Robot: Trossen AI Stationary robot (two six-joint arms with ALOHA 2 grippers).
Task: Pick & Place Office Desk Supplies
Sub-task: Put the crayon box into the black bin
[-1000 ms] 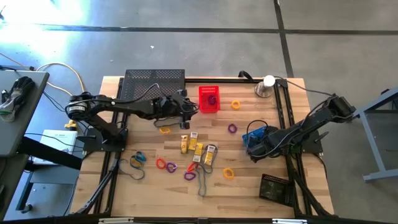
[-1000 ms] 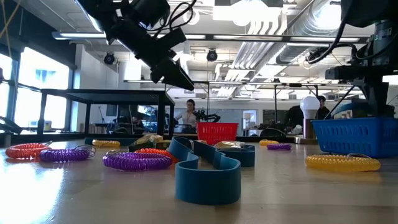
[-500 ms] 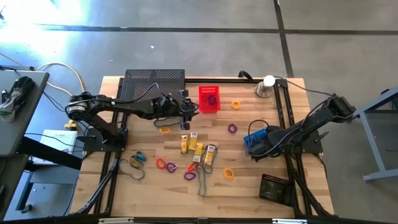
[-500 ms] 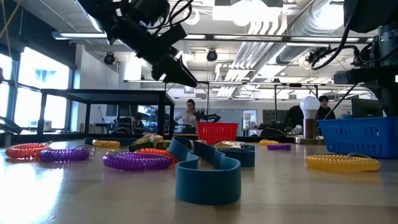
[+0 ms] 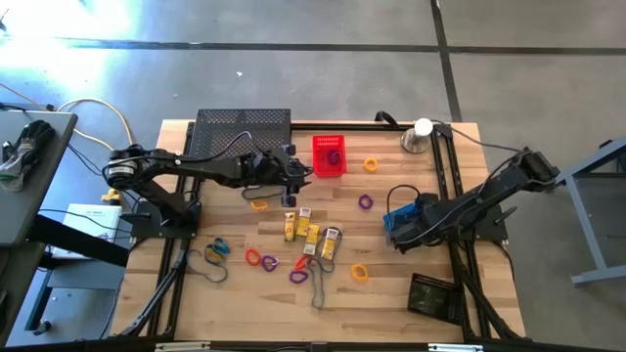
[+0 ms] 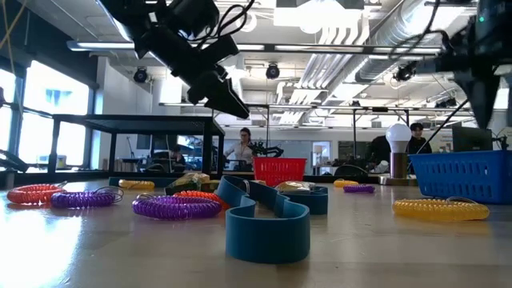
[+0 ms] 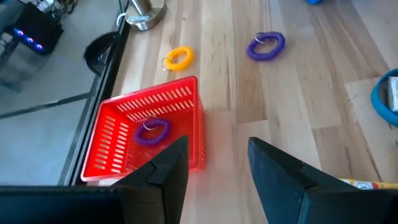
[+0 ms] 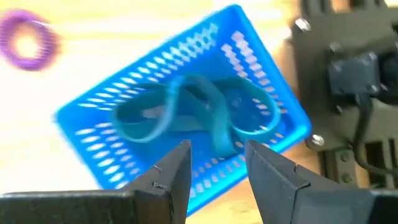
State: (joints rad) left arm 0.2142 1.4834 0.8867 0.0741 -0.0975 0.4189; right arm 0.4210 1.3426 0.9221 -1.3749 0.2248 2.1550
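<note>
Over the blue basket (image 8: 186,118) our right pincer (image 8: 214,165) hangs part-open and empty — teal band (image 8: 199,115) inside, directly below — while the left pincer (image 7: 214,165), part-open, faces the red basket (image 7: 146,134).

In the right wrist view, the blue basket (image 8: 186,124) and the purple loop (image 8: 28,40) at upper left are showing blurred. In the low view, the blue basket (image 6: 464,176) is running off the right edge. In the left wrist view, a blue band (image 7: 384,99) is being cut by the right edge.
</note>
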